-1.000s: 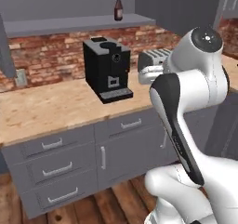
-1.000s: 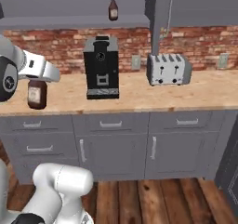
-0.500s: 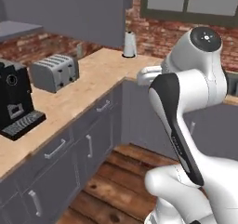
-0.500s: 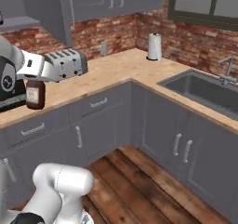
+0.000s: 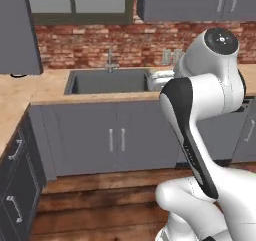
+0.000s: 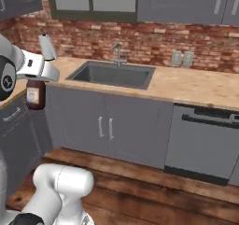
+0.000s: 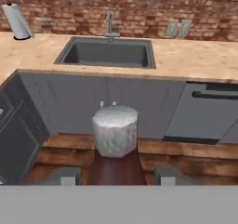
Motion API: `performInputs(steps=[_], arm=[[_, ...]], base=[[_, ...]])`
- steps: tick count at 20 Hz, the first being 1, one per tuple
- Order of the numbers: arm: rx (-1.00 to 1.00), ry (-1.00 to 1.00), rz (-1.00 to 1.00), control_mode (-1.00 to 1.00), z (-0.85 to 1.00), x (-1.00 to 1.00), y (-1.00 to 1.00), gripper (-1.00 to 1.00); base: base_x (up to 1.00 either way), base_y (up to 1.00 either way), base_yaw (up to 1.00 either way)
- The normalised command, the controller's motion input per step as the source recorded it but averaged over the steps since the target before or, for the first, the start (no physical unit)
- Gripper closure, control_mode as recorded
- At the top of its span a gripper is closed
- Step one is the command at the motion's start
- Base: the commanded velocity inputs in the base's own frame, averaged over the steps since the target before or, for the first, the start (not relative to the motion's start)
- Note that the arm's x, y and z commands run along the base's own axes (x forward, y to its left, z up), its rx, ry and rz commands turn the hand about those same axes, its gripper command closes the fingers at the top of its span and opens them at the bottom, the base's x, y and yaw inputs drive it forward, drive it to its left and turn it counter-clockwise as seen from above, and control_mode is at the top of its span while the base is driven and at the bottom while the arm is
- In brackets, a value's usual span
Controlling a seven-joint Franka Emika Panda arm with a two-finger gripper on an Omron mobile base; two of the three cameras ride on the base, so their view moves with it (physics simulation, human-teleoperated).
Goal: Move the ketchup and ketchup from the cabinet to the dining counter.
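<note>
Brick wall (image 6: 140,39) across the back, grey upper cabinets (image 6: 186,2) above it, a dark-framed window (image 6: 91,0) between them.

Beige marbled worktop (image 6: 196,86) runs along the wall and turns a corner toward the left side of the right base view. Grey lower cupboard doors (image 6: 105,126) with paired slim vertical handles under the sink; a dishwasher front (image 6: 200,142) with a dark horizontal handle to their right. Wood plank floor (image 6: 154,191) below.

Recessed grey sink (image 6: 112,74) set in the worktop, upright tap (image 6: 117,53) behind it against the brick. Twin wall outlet (image 6: 182,58) right of the tap.

White paper towel roll (image 6: 46,46) stands upright on the worktop left of the sink, near the corner.

Ketchup bottle (image 6: 35,94): dark red-brown, pale front label, hanging upright in mid-air from the arm's end, in front of the lower cupboards and off the worktop. In the hand view the bottle (image 7: 115,165) sits centred and close, its pale faceted top toward the camera, the red-brown body below.

Tool (image 7: 115,176): the two dark finger tips (image 7: 166,175) stand either side of the bottle's body, clamped on it. In the right base view the white hand sits directly over the bottle's neck; the cap is hidden there.
</note>
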Motion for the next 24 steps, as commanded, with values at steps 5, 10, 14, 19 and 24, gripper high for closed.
performInputs(steps=[5, 10, 14, 19, 24], arm=[[0.0, 0.0, 0.0, 1.0, 0.0, 0.0, 0.0, 1.0], [0.0, 0.0, 0.0, 1.0, 0.0, 0.0, 0.0, 1.0], [0.0, 0.0, 0.0, 1.0, 0.0, 0.0, 0.0, 1.0], [0.0, 0.0, 0.0, 1.0, 0.0, 0.0, 0.0, 1.0], [0.0, 0.0, 0.0, 1.0, 0.0, 0.0, 0.0, 1.0]], base=[[-0.08, -0.09, -0.89], [-0.04, -0.16, -0.88], [-0.02, -0.22, -0.88], [0.0, -0.22, -0.85], [0.0, -0.26, -0.81]])
